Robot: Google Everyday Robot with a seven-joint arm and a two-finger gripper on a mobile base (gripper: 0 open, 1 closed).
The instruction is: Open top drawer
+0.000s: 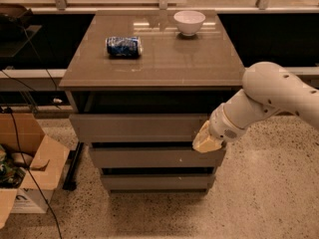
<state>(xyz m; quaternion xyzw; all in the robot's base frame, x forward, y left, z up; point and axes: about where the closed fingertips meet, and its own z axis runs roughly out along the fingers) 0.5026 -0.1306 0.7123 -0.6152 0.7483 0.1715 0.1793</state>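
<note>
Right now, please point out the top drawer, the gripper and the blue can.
top drawer (134, 127), camera view, middle of its flat front panel.
gripper (204, 143), camera view, its tan tip at the drawer's right end.
blue can (123, 46), camera view, middle of its side.

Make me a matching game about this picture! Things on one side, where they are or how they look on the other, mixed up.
1 bowl
2 can
3 top drawer
4 gripper

A lying on its side on the tabletop
B at the right end of the middle drawer
C white, near the back of the tabletop
D pulled out, dark inside showing

Pairs: 1-C, 2-A, 3-D, 4-B
</note>
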